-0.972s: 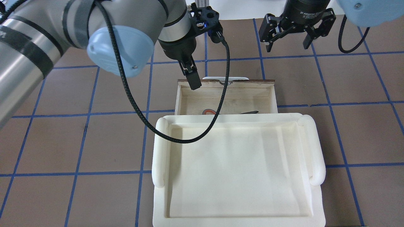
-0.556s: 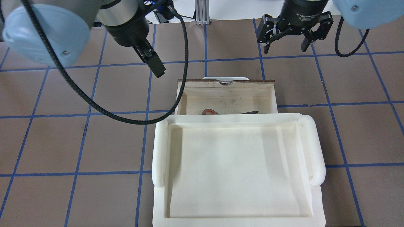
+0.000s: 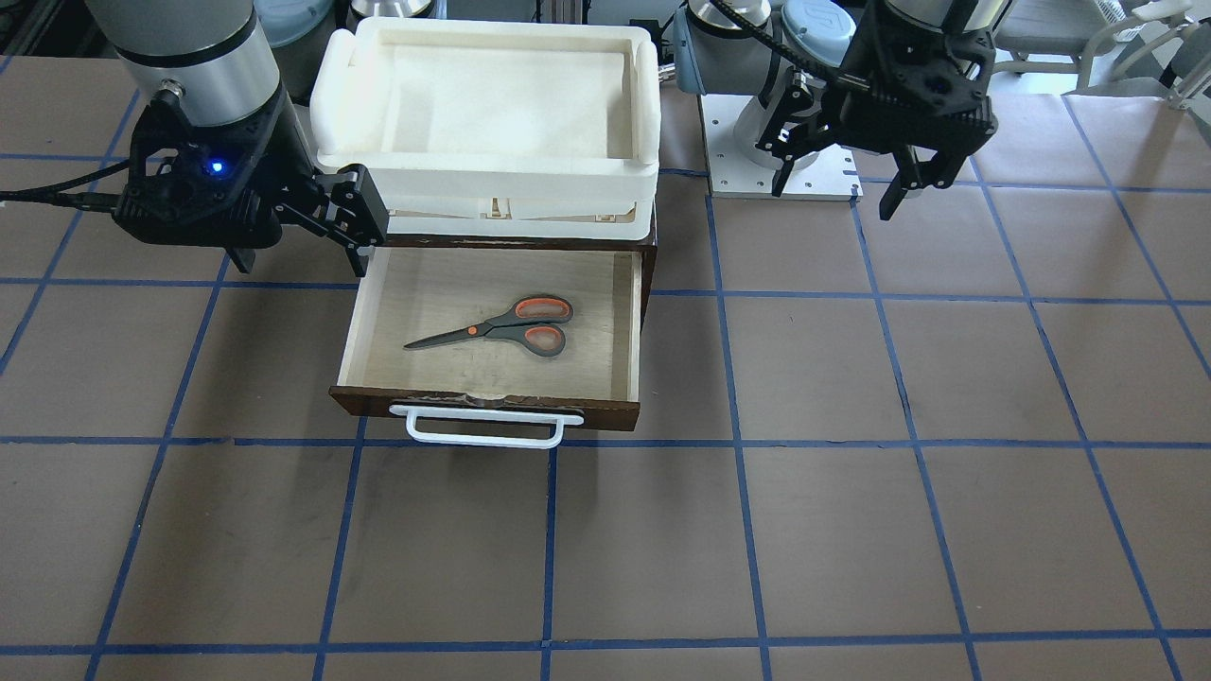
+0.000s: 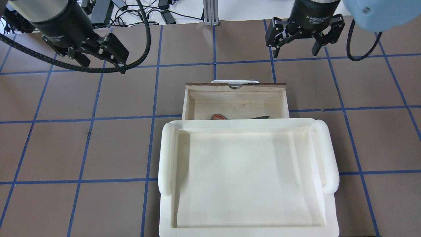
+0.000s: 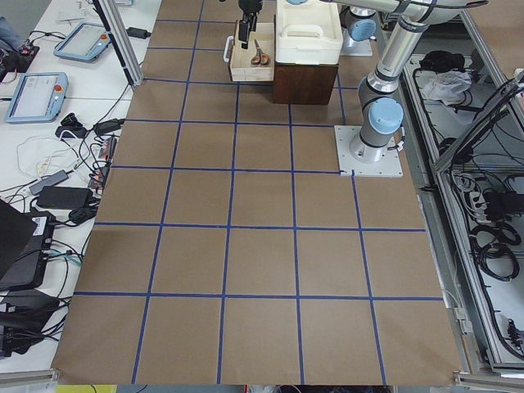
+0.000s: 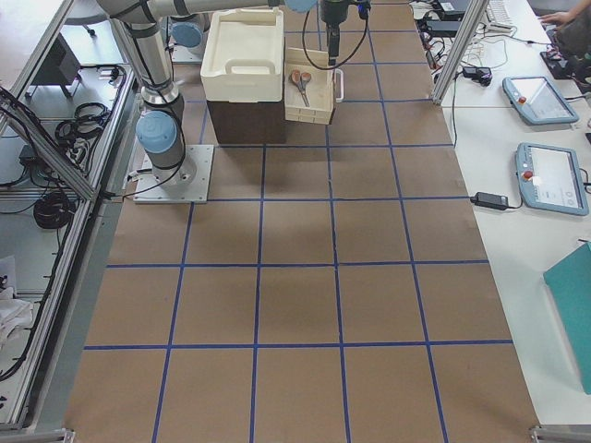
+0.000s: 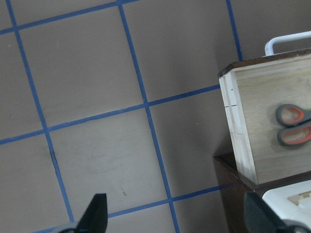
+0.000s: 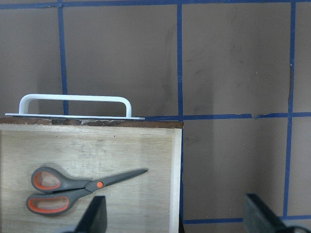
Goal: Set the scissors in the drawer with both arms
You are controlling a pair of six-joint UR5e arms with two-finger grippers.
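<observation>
The scissors (image 3: 501,328) lie flat in the drawer (image 3: 615,413), which stands open midway along the worktop's (image 3: 899,492) robot-side edge. The left gripper (image 4: 102,64) and right gripper (image 4: 295,49) hang to either side, fingers spread wide and empty. If the drawer must be shut, an off-centre push could skew it. A spread finger might also snag the white handle (image 3: 482,437).
</observation>
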